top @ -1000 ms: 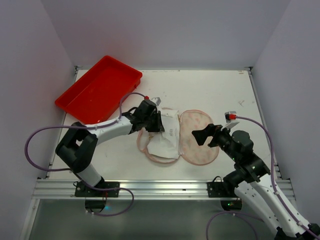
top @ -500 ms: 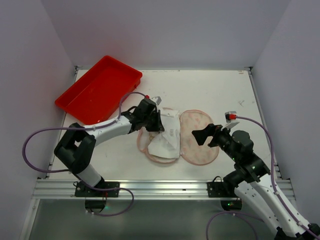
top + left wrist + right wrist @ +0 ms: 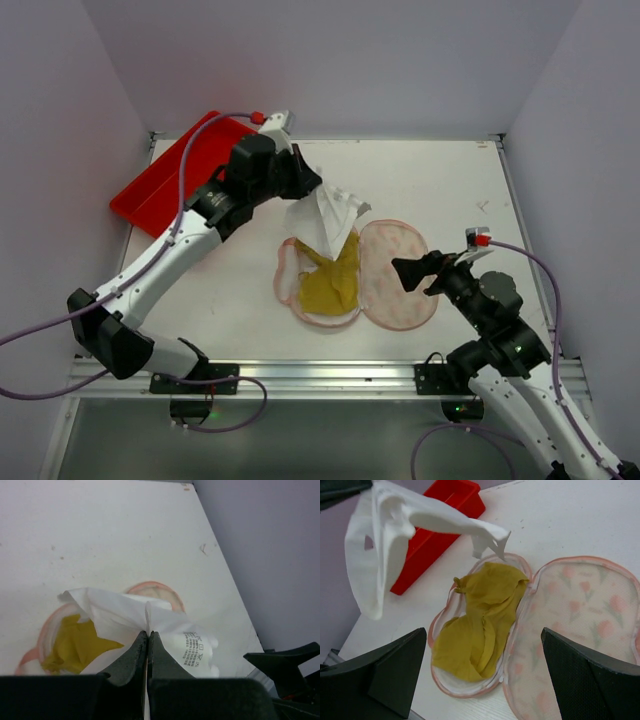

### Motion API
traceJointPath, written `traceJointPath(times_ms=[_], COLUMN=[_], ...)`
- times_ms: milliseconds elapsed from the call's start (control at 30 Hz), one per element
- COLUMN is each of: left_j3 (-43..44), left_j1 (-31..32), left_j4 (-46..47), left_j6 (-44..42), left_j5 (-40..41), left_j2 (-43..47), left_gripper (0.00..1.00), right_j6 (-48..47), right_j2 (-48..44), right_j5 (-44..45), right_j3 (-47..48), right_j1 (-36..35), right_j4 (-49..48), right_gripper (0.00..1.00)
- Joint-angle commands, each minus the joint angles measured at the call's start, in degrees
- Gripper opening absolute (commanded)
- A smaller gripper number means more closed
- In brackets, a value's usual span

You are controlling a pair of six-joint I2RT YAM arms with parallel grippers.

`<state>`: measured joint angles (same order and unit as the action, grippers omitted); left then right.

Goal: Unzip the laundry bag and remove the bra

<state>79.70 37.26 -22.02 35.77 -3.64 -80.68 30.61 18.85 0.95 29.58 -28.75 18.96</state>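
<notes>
Top view: the laundry bag [image 3: 400,290] lies unzipped and spread open mid-bench [image 3: 440,180], with a yellow garment [image 3: 330,285] in its left half. The left fingers [image 3: 305,186], above it, are clamped on a hanging white garment [image 3: 325,220]. The right fingers [image 3: 408,272] gape over the right half. Left wrist: the white garment bears a care label. Right wrist: the right half shows its printed lining.
</notes>
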Motion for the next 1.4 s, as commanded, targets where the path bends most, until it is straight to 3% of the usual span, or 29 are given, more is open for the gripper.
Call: traceJointPath(times_ms=[0,267,400,567,733,900,1067,1133,1167,1200,1267,1367], left_j3=[8.86,25.14,34.62,39.12,39.56,39.22,31.06,29.64,29.29,29.46,30.24,29.99], left_j1=[-5.85,-22.11,-27.40,-32.85,-34.79,-37.26,-39.27,-39.63,-39.63,-39.63,-39.54,-38.67], left_j4=[-6.27,-11.46,-13.13,-13.92,-14.98,-16.56,-15.68,-15.68,-16.21,-16.82,-18.75,-22.00], left_j6=[-5.52,-18.27,-27.04,-35.84,-48.24,-47.64,-47.90,-47.29,-47.11,-46.06,-43.69,-36.40], left_j5=[5.57,1.81,-2.07,-7.43,1.86,10.74,21.90,23.76,24.90,24.82,21.60,15.10], left_j2=[0.88,-9.11,-16.51,-27.04,-36.02,-41.66,-40.69,-40.26,-40.25,-40.08,-38.33,-32.80], left_gripper=[0.00,0.00,0.00,0.00,0.00,0.00,0.00,0.12,0.28,0.56,0.88,1.00], right_j6=[-0.64,-0.73,-1.17,-0.91,-0.64,-3.45,-1.18,-0.73,-0.73,-0.99,-1.52,-1.61], right_j2=[-0.31,1.27,2.59,4.70,7.60,11.73,12.61,12.96,13.14,13.23,13.14,11.56], right_j5=[1.60,-0.07,-0.69,-3.32,-7.62,-9.39,-9.21,-9.65,-9.83,-10.00,-9.83,-6.50], right_j3=[3.02,3.38,3.46,3.46,5.48,9.17,8.12,7.77,7.77,7.86,7.86,7.33], right_j1=[0.01,0.01,0.01,0.01,0.01,0.01,0.01,0.01,0.01,0.01,0.01,0.01], right_j4=[-0.07,-0.50,-1.12,-2.44,-1.83,3.01,-0.41,-1.55,-1.65,-1.56,-0.60,-0.06], right_gripper=[0.99,0.99,0.99,0.99,0.99,0.99,0.99,0.99,0.99,0.99,0.99,0.99])
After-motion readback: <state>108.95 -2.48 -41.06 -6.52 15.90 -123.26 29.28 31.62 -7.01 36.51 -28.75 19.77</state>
